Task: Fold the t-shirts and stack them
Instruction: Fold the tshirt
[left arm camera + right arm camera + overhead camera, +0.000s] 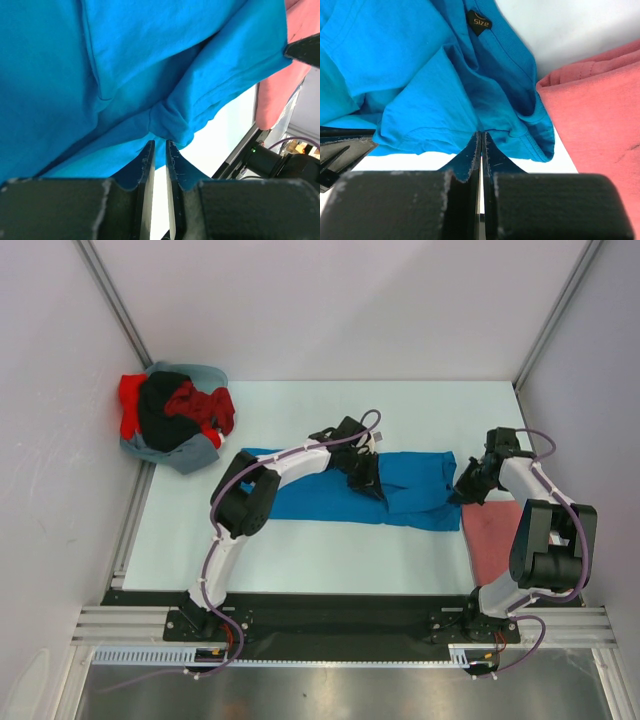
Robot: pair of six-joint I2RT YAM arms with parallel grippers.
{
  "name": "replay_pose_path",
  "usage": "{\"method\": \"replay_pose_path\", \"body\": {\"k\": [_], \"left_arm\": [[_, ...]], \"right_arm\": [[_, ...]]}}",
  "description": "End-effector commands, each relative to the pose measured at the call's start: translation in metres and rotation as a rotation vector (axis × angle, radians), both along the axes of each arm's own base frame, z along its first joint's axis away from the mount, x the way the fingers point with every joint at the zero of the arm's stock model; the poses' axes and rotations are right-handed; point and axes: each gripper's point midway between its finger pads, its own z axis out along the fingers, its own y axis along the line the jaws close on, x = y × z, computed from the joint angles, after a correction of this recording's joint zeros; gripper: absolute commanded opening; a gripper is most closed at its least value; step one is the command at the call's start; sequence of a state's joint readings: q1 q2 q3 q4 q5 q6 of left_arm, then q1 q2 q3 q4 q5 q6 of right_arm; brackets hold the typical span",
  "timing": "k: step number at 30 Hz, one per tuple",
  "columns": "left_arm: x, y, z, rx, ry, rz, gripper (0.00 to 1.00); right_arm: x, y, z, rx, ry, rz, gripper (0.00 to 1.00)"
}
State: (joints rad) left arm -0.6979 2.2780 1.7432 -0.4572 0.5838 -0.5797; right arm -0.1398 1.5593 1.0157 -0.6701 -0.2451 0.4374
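A bright blue t-shirt [412,487] lies spread across the middle of the table, partly folded. My left gripper [368,486] sits on its middle. In the left wrist view its jaws [159,143] stand nearly closed, pinching a puckered fold of the blue t-shirt [125,65]. My right gripper [463,494] is at the shirt's right edge. Its jaws [481,133] are shut on the blue cloth [410,75] just below the collar, where a black size label [479,22] shows. A dull pinkish-red t-shirt [492,535] lies flat at the right, touching the blue one.
A grey-blue basket of red and black t-shirts [175,415] sits at the table's back left corner. The pale table [400,550] shows bare in front of the blue shirt. White walls close in the left, back and right. The pink shirt [600,115] lies right of my right jaws.
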Motion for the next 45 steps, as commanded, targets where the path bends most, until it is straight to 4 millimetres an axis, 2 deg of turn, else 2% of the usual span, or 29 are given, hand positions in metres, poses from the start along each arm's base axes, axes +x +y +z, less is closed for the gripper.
{"method": "replay_pose_path", "body": {"k": [1, 4, 8, 10, 12, 15, 16, 18, 19, 23, 34, 38, 45], "left_arm": [[0.004, -0.011, 0.010, -0.048, -0.007, -0.001, 0.18], [0.005, -0.015, 0.005, -0.045, -0.007, 0.009, 0.19], [0.018, -0.015, 0.001, -0.030, -0.042, 0.048, 0.17], [0.021, -0.011, 0.001, -0.012, -0.051, 0.066, 0.15], [0.023, -0.006, 0.009, -0.009, -0.072, 0.077, 0.13], [0.015, 0.001, 0.018, -0.001, -0.076, 0.076, 0.10], [0.009, 0.005, 0.014, 0.007, -0.056, 0.079, 0.09], [0.001, 0.000, 0.016, -0.015, -0.025, 0.084, 0.05], [-0.006, -0.001, 0.011, -0.013, 0.010, 0.094, 0.01], [-0.011, -0.007, 0.009, -0.016, 0.016, 0.116, 0.00], [0.007, -0.018, 0.003, -0.038, 0.002, 0.179, 0.00], [0.016, -0.017, -0.008, -0.023, 0.016, 0.208, 0.00], [0.034, -0.009, -0.017, -0.025, 0.034, 0.282, 0.00]], "right_arm": [[0.002, 0.003, 0.011, 0.025, -0.034, -0.016, 0.00], [0.000, 0.008, 0.010, 0.057, -0.027, -0.023, 0.00], [-0.002, 0.013, 0.013, 0.088, -0.033, -0.036, 0.00], [-0.005, 0.013, 0.012, 0.087, -0.032, -0.040, 0.00], [-0.005, 0.012, 0.011, 0.075, -0.037, -0.042, 0.00], [-0.004, 0.011, 0.010, 0.074, -0.038, -0.040, 0.00], [-0.003, 0.012, 0.011, 0.075, -0.040, -0.039, 0.00], [-0.003, 0.011, 0.010, 0.074, -0.040, -0.041, 0.00], [-0.003, 0.011, 0.010, 0.075, -0.042, -0.039, 0.00], [-0.001, 0.012, 0.012, 0.080, -0.047, -0.038, 0.00], [-0.007, 0.011, 0.012, 0.069, -0.041, -0.030, 0.00], [-0.010, 0.011, 0.009, 0.069, -0.028, -0.033, 0.00], [-0.023, 0.010, -0.005, 0.058, 0.014, -0.045, 0.00]]}}
